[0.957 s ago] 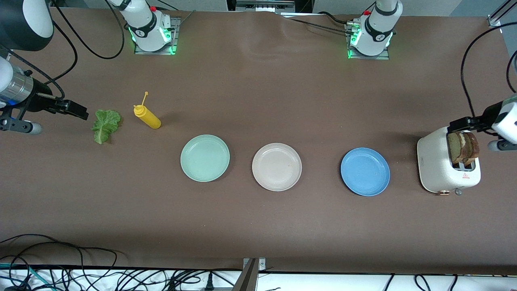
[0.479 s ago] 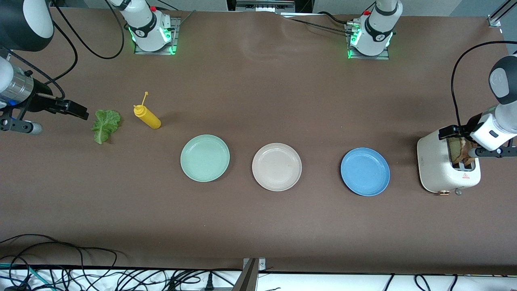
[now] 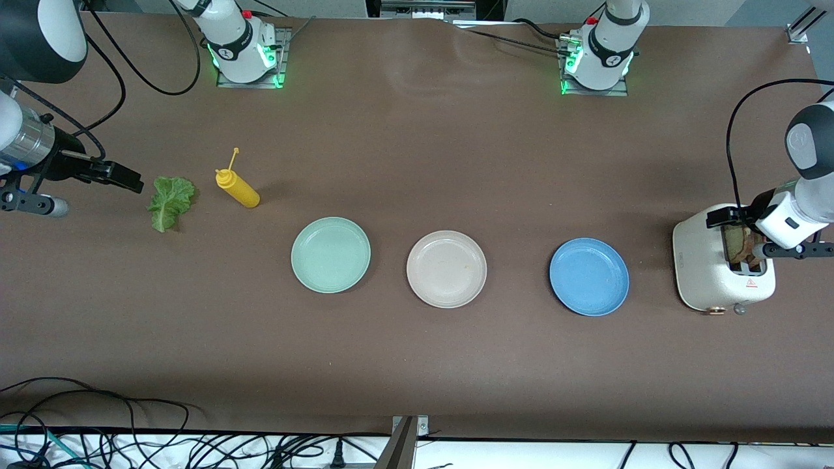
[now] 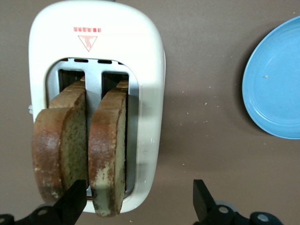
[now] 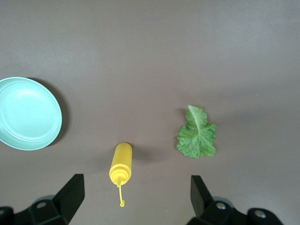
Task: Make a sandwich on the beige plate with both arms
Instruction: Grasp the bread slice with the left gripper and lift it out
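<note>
Front view first: your left gripper [image 3: 743, 218] hangs over the white toaster [image 3: 700, 270] at the left arm's end of the table, jaws spread wide and holding nothing. Look through your left wrist view and you see both bread slices [image 4: 79, 147] standing upright in the toaster's [image 4: 150, 61] two slots, side by side and apart. One black fingertip [image 4: 72, 202] sits at the crust edge of the outer slice, whether touching it you cannot tell; the other fingertip shows well clear of the toaster's wall, so the second slice and the toaster's side lie between your jaws. The blue plate [image 4: 274, 84] shows off to one side, beside the toaster.

Your right gripper [image 3: 120, 177] waits over the table at the right arm's end, jaws also wide open and empty. In your right wrist view [image 5: 136, 197] the lettuce leaf [image 5: 197, 136] lies flat on the brown table ahead of one finger, and the yellow squeeze bottle [image 5: 121, 164] lies ahead of the gap between your jaws, nozzle pointing toward them. The mint green plate [image 5: 26, 115] sits farther off, to the side of the other finger.

Your beige plate [image 3: 446, 268] sits bare in the middle of the table, between the mint green plate [image 3: 330, 255] and the blue plate [image 3: 589, 276], well apart from both sets of jaws.
</note>
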{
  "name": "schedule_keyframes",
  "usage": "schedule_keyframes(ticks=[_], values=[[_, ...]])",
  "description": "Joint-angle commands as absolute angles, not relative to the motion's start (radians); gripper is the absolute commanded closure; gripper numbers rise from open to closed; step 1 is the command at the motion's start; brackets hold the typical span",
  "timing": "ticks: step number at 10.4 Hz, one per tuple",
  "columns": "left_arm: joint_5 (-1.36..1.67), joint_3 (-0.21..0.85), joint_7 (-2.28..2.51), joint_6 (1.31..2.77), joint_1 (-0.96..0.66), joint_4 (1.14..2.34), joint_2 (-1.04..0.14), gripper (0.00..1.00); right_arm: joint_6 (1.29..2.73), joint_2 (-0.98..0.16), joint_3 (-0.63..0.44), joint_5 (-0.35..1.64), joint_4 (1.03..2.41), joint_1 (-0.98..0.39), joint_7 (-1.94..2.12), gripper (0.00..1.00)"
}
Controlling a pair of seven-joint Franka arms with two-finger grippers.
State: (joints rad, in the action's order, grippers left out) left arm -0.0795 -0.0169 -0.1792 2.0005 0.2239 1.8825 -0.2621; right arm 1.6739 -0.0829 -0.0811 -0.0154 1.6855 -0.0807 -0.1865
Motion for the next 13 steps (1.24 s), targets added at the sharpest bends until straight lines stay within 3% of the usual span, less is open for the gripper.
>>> schedule_keyframes(ticks=[1, 2, 3, 4, 8, 13], values=[[-0.107, -0.012, -0.193, 2.011, 0.229, 1.882, -0.267, 0.01, 1.663, -0.078, -0.080, -0.002, 1.684, -0.077, -0.190, 0.00], [-0.107, -0.014, -0.205, 2.010, 0.229, 1.882, -0.270, 0.29, 1.663, -0.080, -0.081, -0.002, 1.684, -0.077, -0.189, 0.00], [-0.106, -0.014, -0.262, 2.008, 0.230, 1.882, -0.270, 0.75, 1.663, -0.081, -0.081, -0.002, 1.684, -0.077, -0.190, 0.00], [-0.107, -0.014, -0.291, 2.006, 0.235, 1.882, -0.270, 1.00, 1.663, -0.081, -0.081, -0.002, 1.684, -0.077, -0.190, 0.00], [-0.107, -0.040, -0.359, 1.964, 0.255, 1.879, -0.233, 1.00, 1.664, -0.083, -0.081, -0.002, 1.684, -0.077, -0.189, 0.00], [-0.106, -0.037, -0.367, 1.791, 0.250, 1.823, -0.124, 1.00, 1.663, -0.083, -0.081, -0.002, 1.684, -0.077, -0.189, 0.00]])
